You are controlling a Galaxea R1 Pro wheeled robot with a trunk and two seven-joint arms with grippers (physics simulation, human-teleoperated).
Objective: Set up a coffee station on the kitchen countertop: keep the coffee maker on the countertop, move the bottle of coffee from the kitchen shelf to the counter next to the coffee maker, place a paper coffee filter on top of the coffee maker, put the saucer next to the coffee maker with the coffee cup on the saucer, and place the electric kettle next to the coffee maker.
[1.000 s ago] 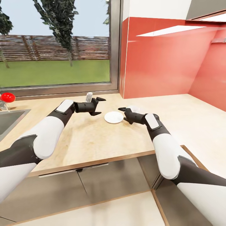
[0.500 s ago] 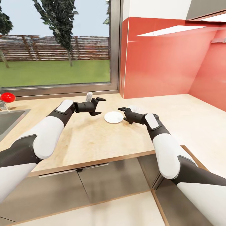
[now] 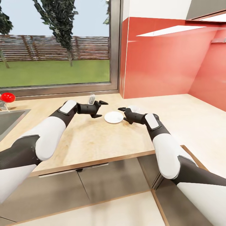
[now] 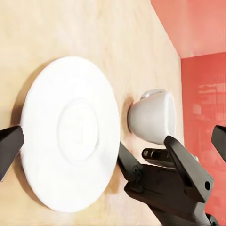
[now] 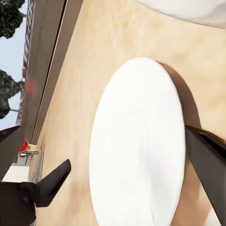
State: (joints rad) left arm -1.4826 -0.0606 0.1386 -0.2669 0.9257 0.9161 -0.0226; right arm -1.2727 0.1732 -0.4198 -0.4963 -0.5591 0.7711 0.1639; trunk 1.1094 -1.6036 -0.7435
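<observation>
On the light wood-grain kitchen countertop [image 3: 94, 141] lies the white saucer [image 3: 114, 117] with nothing on it. The white coffee cup [image 3: 133, 108] stands on the counter just right of it, apart from the saucer. My left gripper [image 3: 101, 109] hovers open at the saucer's left edge. Beside the saucer's right edge my right gripper [image 3: 125, 115] is open too, in front of the cup and partly hiding it. The left wrist view looks across the saucer [image 4: 70, 134] to the cup [image 4: 153, 117] and the right gripper's fingers [image 4: 186, 162]. The right wrist view has the saucer [image 5: 136, 146] between its fingers.
A small clear piece moves along with my left gripper near the window sill. A sink [image 3: 9, 121] with a red knob [image 3: 7, 97] is at the far left. A red wall [image 3: 157, 62] bounds the counter behind and to the right.
My left gripper has moved right, closer to the saucer's left edge, and turned a little. The right arm, saucer and cup have not moved.
</observation>
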